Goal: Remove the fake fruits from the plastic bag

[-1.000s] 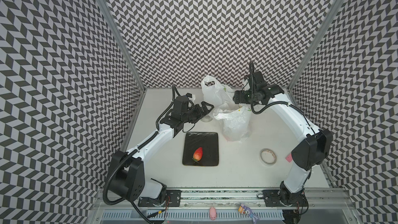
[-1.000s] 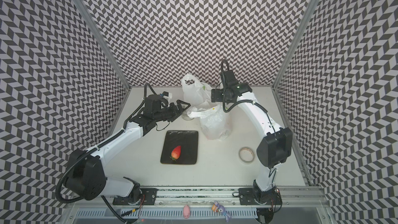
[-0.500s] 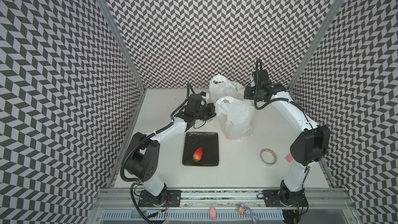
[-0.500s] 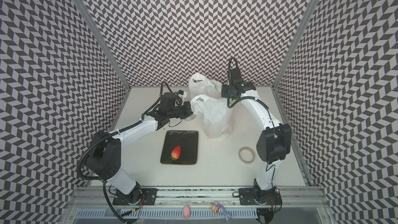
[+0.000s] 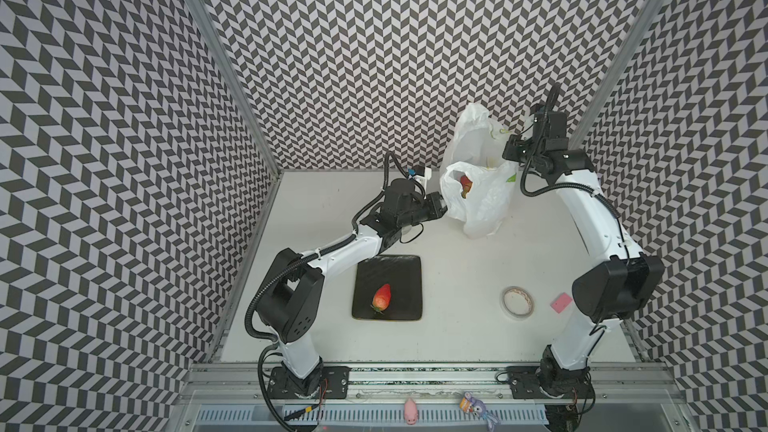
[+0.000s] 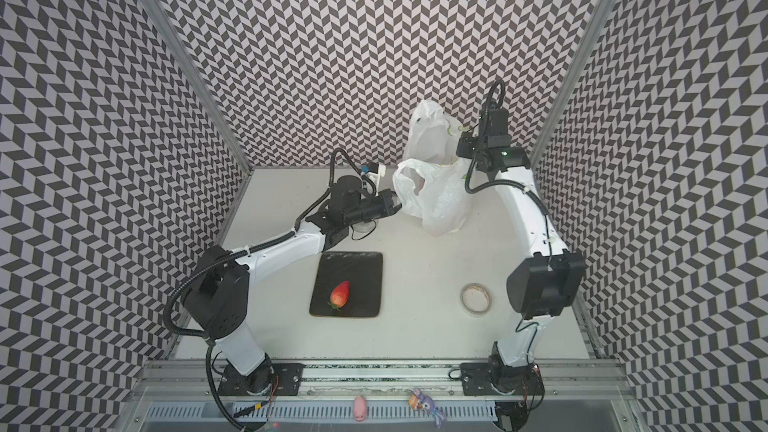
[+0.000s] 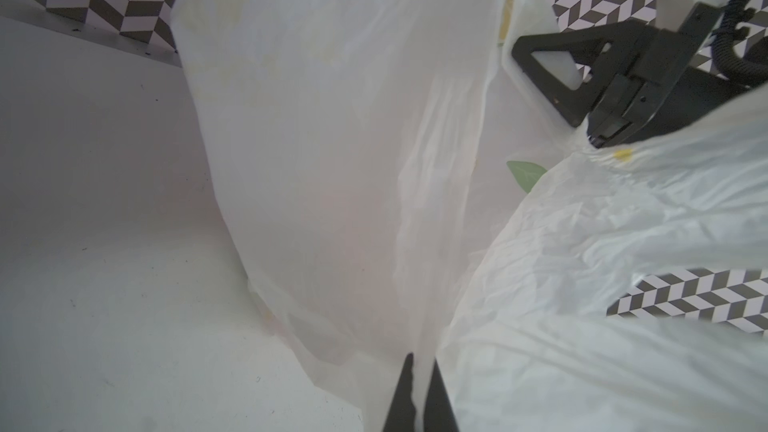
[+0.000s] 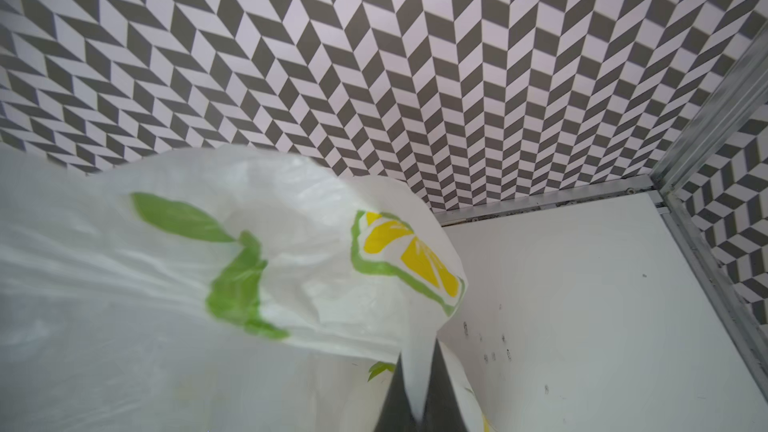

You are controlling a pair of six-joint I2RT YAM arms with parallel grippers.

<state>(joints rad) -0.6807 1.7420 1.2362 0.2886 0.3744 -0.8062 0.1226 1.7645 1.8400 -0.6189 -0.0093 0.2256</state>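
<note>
Since a second ago we see both arms moved to the right and the plastic bag pulled open at the back of the white tabletop. The left gripper pinches the thin crinkly film at the left rim, and the right gripper is clamped on the right rim by the back corner. A red fruit shows inside the bag. One glossy strawberry lies on the black tray. The tape roll is well apart.

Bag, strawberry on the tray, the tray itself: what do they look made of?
Bag: thin plastic film, translucent white, slightly glossy; it creases and sags, and its print shows faintly through. Strawberry: probably moulded plastic, smooth with a shiny highlight. Tray: black, low sheen, fine ridges along its far edge; plastic or rubber, cannot tell.
</note>
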